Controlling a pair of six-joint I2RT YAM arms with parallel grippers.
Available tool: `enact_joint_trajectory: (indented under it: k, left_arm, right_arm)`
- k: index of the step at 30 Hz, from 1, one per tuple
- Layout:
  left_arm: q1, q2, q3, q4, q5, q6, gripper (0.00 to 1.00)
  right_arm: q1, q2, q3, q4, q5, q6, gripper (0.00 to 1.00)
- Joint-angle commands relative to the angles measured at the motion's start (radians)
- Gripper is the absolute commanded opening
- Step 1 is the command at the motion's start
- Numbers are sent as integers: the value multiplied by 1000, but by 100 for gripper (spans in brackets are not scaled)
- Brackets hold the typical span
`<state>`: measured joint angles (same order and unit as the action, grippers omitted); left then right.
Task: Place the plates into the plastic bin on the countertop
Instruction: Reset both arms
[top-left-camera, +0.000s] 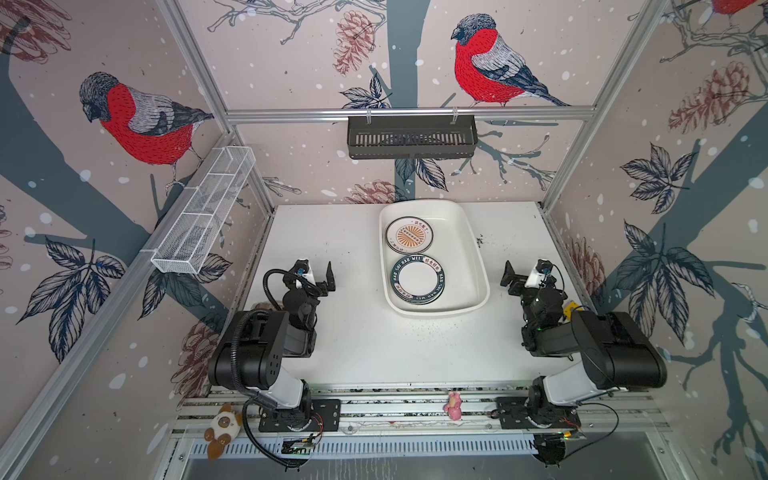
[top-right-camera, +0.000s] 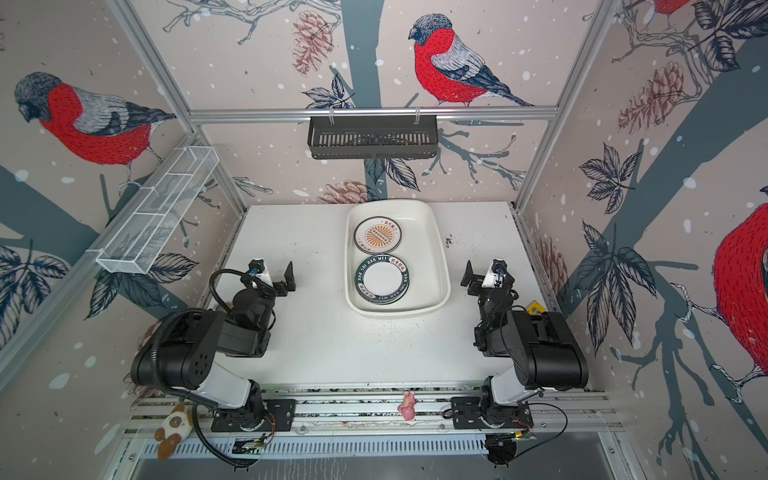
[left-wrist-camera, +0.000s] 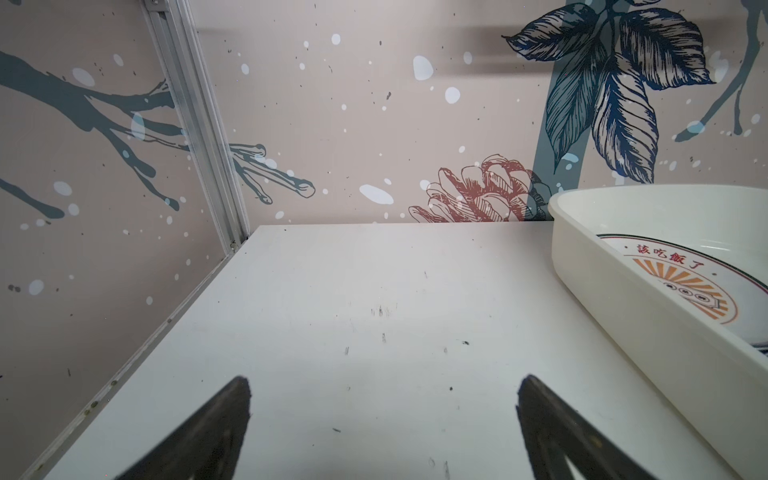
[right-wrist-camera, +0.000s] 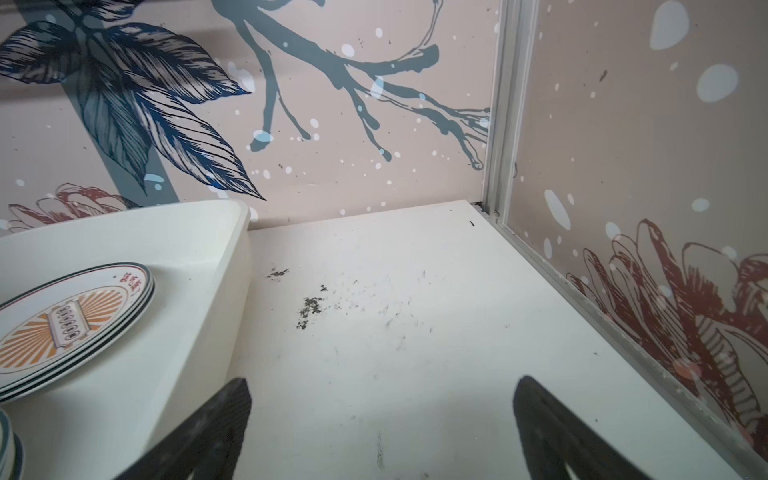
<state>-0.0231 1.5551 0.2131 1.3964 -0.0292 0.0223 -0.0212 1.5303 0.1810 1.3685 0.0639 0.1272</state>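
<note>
2 stacks, sunburst plates (top-left-camera: 409, 236) and green-rimmed plates (top-left-camera: 417, 279), sit in the plastic bin (top-left-camera: 457, 249); worktop (top-left-camera: 357, 345) bears none; both jaws wide, empty; probably finished.

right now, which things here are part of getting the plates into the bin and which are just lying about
Job: large white rectangular plastic bin; stack topped by a cream round plate with orange sunburst; stack topped by a dark-green-rimmed round plate, both inside the bin; white speckled countertop.
Lying about: black slatted shelf; white wire mesh basket; small pink toy; brown-and-white plush toy.
</note>
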Motion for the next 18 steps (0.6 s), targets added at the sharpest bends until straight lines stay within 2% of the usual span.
enact_joint_trajectory:
  k: [1, 18]
  left_arm:
    - [2, -3, 7, -71, -8, -6, 99]
    - [1, -1, 8, -68, -11, -6, 99]
  right_arm:
    - [0, 3, 2, -15, 21, -21, 100]
    - [33, 7, 16, -38, 81, -48, 100]
